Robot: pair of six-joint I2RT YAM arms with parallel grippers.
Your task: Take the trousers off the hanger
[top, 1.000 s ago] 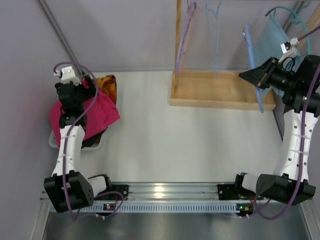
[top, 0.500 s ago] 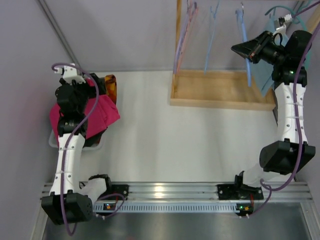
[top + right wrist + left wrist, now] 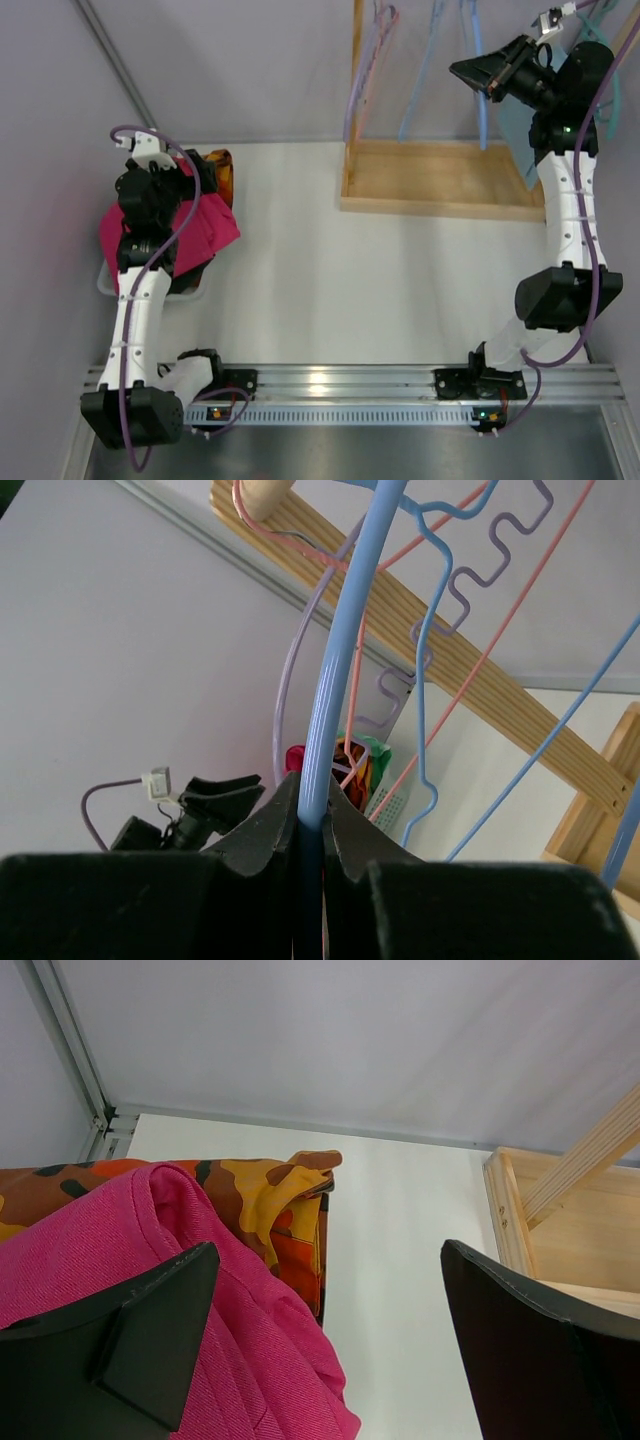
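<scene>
While the right gripper (image 3: pixel 312 825) clamps the blue hanger (image 3: pixel 345 660) above the far right corner of the worktop (image 3: pixel 300 260), the left gripper (image 3: pixel 328 1290), jaws apart, hangs over the pink trousers (image 3: pixel 90 1260) at its left edge.

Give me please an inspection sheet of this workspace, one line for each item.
Surface: white table, wooden rack standing at its far right.
Job's things: pink trousers piled far left, off any hanger; blue hanger held up at the rack, visible part bare.
Clutter: camouflage garment beside the trousers; spare hangers on the rack; teal cloth behind the right arm.
Grippers: left gripper open above the trousers; right gripper shut on the blue hanger.
Cables: purple cables looped along both arms.
Surroundings: grey walls.
</scene>
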